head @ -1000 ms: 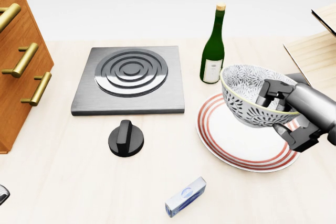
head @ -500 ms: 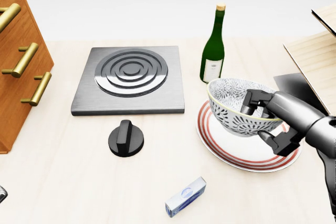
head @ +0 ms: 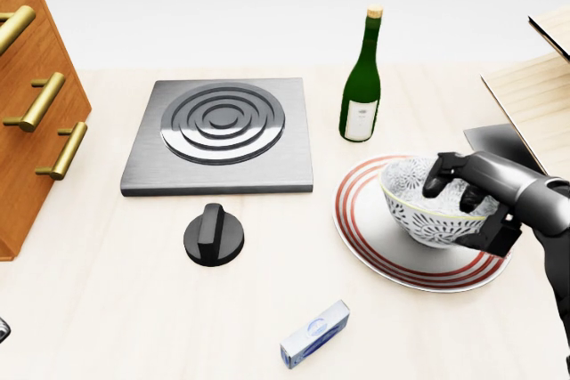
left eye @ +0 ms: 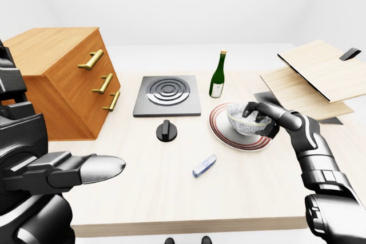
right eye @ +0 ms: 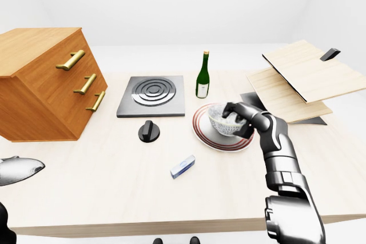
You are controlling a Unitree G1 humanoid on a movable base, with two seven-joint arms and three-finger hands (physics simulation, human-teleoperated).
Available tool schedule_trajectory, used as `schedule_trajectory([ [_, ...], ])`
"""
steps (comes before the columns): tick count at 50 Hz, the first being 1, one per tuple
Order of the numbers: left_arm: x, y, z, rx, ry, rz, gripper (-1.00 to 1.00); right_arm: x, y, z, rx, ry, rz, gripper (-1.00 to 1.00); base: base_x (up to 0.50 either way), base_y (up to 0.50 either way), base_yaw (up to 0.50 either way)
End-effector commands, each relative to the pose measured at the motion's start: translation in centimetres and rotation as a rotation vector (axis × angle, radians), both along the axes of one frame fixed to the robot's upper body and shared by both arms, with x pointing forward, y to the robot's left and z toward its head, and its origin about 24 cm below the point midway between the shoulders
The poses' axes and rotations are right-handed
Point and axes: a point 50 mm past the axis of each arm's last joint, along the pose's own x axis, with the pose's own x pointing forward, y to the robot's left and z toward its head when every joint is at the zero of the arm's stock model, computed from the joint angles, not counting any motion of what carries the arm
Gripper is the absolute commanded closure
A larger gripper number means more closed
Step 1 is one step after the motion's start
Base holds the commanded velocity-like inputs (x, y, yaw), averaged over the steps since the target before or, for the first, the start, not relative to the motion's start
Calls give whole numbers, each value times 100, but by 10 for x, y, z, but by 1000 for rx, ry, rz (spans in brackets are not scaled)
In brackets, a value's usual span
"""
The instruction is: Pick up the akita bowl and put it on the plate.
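Observation:
The akita bowl (head: 426,213), white with a dark speckled pattern, is tilted, low over the right half of the red-ringed white plate (head: 370,233) in the head view. My right hand (head: 465,213) comes in from the right and is shut on the bowl's right rim, with its fingers (head: 445,175) hooked over the edge into the bowl and the thumb under the outer wall. In the left-eye view my left hand (left eye: 94,168) hovers at the lower left, far from the plate, with its fingers stretched out and nothing in them.
A green wine bottle (head: 361,77) stands just above the plate. Left of it lie a grey hob plate (head: 218,135) and a black knob (head: 214,234). A small blue-and-white box (head: 314,334) lies below. A wooden drawer cabinet (head: 36,113) stands at the left, stacked boards (left eye: 311,78) at the right.
The bowl was held tilted above the plate; it has come down with my right hand and is still tilted, low over the plate. The camera has not moved.

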Motion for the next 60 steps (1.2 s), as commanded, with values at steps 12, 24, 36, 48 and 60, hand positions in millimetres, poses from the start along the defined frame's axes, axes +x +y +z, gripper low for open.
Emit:
schedule_trajectory([
  [12,0,1,-1,-4,18,-7,-100,4,6,17,38,-43,33,-100,0,0,0],
  [24,0,0,1,-8,4,-8,-100,13,26,62,139,-189,128,-100,0,0,0],
  [36,0,-1,3,-8,-11,-12,-100,-45,114,126,634,-551,481,-100,0,0,0],
  [48,1,-1,2,-3,-10,-7,-100,-51,131,119,709,-494,582,-100,0,0,0],
  [60,1,-3,1,0,-11,-6,-100,-63,143,117,751,-501,635,-100,0,0,0],
])
